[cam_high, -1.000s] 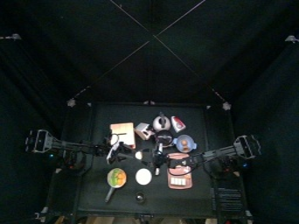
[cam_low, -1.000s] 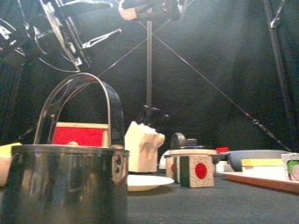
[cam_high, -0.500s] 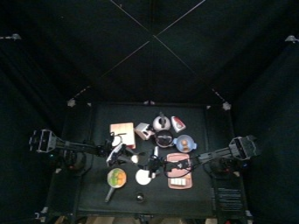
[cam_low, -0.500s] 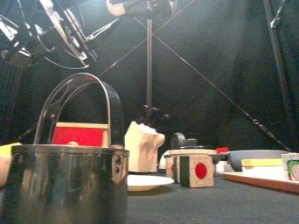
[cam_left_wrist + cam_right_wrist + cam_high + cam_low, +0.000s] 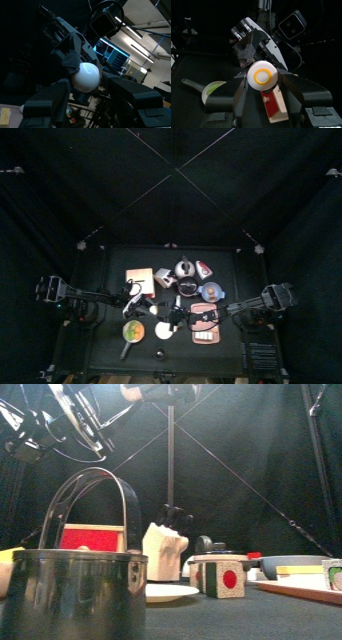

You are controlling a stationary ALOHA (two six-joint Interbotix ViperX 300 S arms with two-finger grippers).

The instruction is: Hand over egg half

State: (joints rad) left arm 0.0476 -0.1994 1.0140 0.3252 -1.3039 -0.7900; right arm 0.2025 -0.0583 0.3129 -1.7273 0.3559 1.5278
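Note:
The egg half (image 5: 262, 75) is a small white round piece with a yellow ring on its flat face. Its plain white dome shows in the left wrist view (image 5: 85, 76). It hangs high above the table (image 5: 107, 263), at the top of the front view (image 5: 132, 392) and near the table's middle in the top view (image 5: 158, 308). My right gripper (image 5: 262, 81) is shut on it, its jaws touching both sides. My left gripper (image 5: 90, 82) faces it from the other side, jaws open around the egg half with a gap showing.
On the table below are a larger white oval (image 5: 163, 329), a blue bowl (image 5: 132, 332), a pink tray (image 5: 205, 323) and several other items. At the front edge stands a metal pot (image 5: 74, 594) with an arched handle, beside a cube with a red dot (image 5: 222, 576).
The right gripper carried the egg half a little to the left, toward the left gripper, then stopped. Both arms have hardly moved over the last half second.

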